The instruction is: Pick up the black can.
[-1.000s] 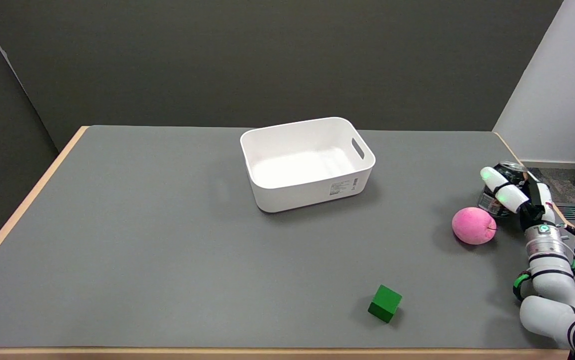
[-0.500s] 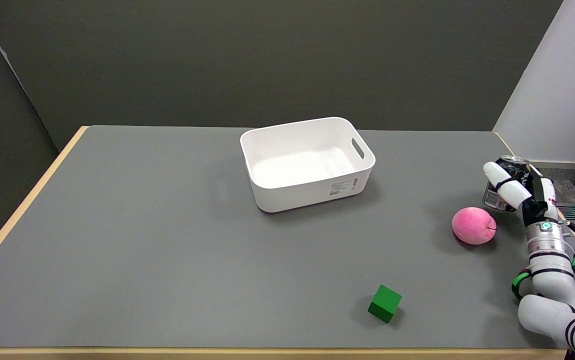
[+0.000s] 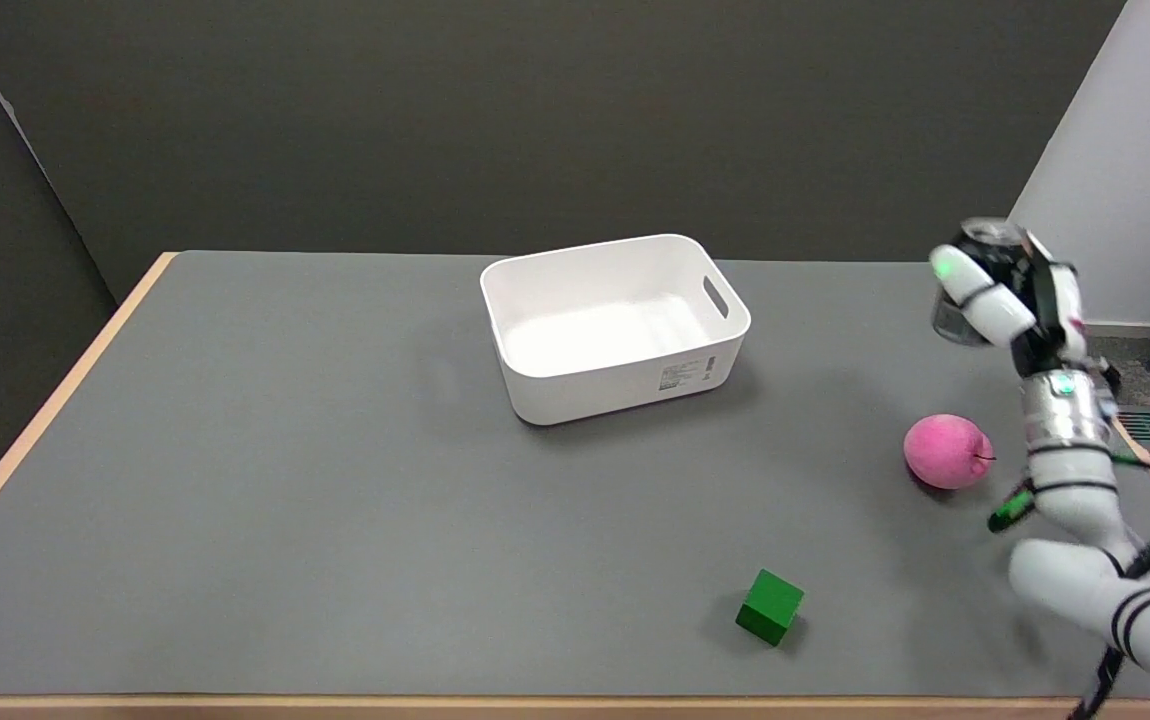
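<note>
The black can point(image 3: 975, 262) with a silver top is up in the air at the right side of the head view, well above the grey table point(image 3: 335, 480). My right hand point(image 3: 1010, 295) grips it, white fingers wrapped across its front and hiding most of its body. The arm rises from the lower right corner.
A pink ball-like fruit point(image 3: 947, 452) lies on the table below the hand. A green cube point(image 3: 770, 606) sits near the front edge. A white bin point(image 3: 615, 325) stands at the back middle. The table's right edge runs close beside the arm.
The right hand has lifted the black can off the table, up and slightly left, from beside the pink fruit to well above it. Nothing else moved.
</note>
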Tool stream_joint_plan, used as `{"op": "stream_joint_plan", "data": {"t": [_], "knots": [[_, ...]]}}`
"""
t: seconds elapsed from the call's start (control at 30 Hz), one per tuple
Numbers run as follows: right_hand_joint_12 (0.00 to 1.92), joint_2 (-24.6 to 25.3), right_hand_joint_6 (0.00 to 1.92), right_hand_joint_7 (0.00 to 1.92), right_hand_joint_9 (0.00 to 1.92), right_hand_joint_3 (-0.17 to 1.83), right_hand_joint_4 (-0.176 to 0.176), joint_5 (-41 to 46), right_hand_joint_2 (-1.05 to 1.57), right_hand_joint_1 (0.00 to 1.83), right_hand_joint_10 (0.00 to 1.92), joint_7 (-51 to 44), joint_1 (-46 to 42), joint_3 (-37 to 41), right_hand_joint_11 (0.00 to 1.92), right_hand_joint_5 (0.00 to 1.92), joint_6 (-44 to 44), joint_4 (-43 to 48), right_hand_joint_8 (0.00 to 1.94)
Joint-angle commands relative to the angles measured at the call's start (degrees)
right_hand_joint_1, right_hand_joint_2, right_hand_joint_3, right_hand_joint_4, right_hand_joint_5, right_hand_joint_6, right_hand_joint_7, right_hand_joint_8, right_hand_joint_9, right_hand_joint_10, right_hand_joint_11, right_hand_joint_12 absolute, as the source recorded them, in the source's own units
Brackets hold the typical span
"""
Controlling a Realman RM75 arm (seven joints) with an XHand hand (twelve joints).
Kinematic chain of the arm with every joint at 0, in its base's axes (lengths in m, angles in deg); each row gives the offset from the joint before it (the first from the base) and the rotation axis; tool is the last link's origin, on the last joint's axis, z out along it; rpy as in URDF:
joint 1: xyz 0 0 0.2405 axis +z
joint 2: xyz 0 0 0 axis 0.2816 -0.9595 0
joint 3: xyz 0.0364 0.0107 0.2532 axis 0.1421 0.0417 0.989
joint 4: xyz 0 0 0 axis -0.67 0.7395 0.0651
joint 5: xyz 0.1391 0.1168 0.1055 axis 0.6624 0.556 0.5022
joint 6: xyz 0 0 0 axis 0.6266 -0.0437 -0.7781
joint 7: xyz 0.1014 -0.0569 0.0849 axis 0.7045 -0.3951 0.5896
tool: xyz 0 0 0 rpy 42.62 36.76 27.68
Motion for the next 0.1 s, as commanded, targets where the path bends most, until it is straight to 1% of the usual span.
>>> {"op": "stream_joint_plan", "data": {"t": [0.03, 0.1], "knots": [[1.92, -1.0, 1.66, 0.78, 0.73, 0.02, -0.155, -17.8, 1.31, 1.15, 1.37, -8.4, 14.0, -9.3, 0.52, 0.44, 2.3, 21.7, 1.48], [1.92, 0.1, 1.66, 0.78, 0.73, 0.03, -0.157, -18.9, 1.31, 1.15, 1.38, -8.4, 16.5, -12.2, 0.51, 0.44, 3.8, 22.2, 1.48]]}}
